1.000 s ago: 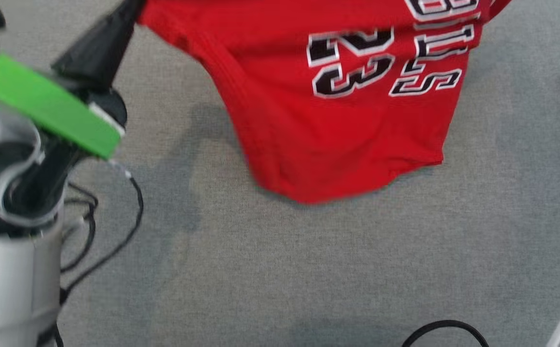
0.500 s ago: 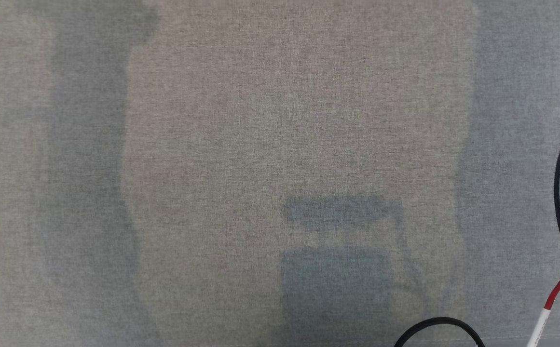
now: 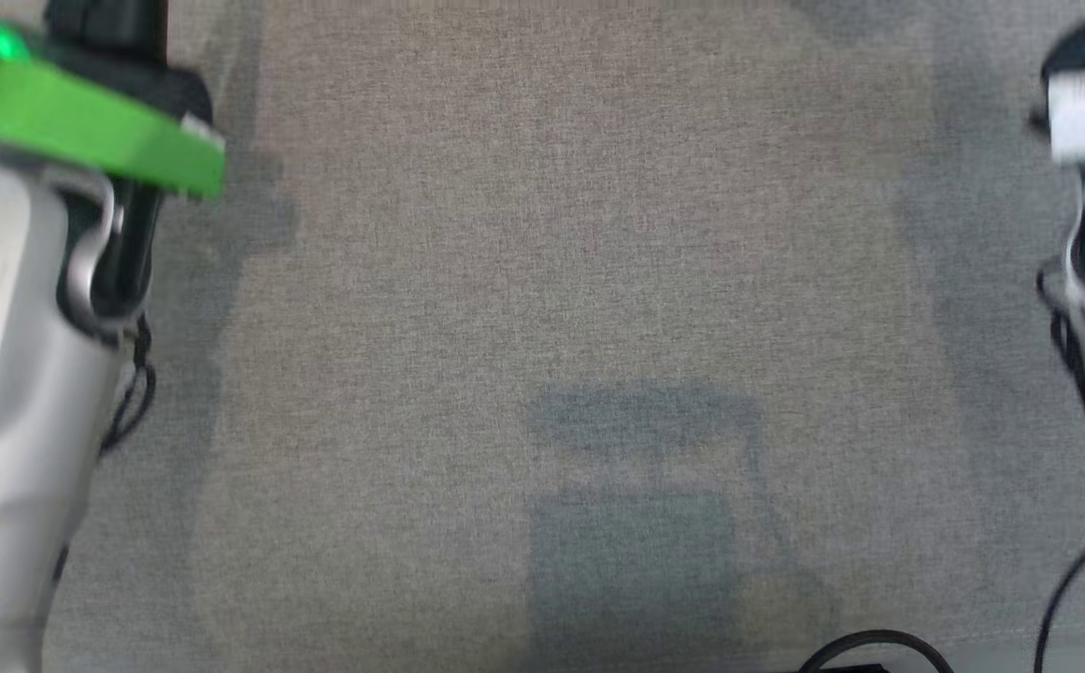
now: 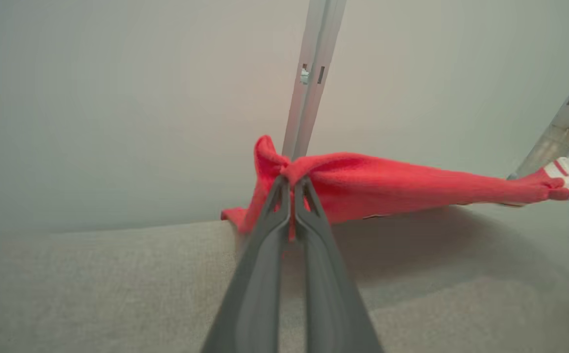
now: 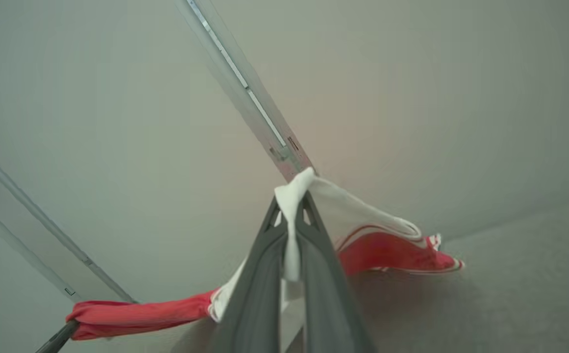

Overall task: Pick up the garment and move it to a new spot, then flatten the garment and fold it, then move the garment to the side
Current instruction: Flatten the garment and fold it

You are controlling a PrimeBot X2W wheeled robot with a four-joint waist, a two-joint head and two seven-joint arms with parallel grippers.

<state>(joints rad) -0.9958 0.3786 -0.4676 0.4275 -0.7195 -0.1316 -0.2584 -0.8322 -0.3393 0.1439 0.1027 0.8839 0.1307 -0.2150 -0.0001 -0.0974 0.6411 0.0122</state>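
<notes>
Grey tabletop (image 3: 542,280) below: left fingers (image 4: 264,264) at nine o'clock, right fingers (image 5: 259,274) at three, are clenching the garment (image 4: 387,189) taut aloft, apparently relocating it; next, lowering it flat.

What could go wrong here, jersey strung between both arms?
1. Left fingers pinch only a small bunch of the jersey near their tips; tension could slip it out.
2. Right fingers hold just a bit of the white cloth, a thin hold.
3. The jersey looks bunched and twisted, so it may land creased, not flat.
</notes>
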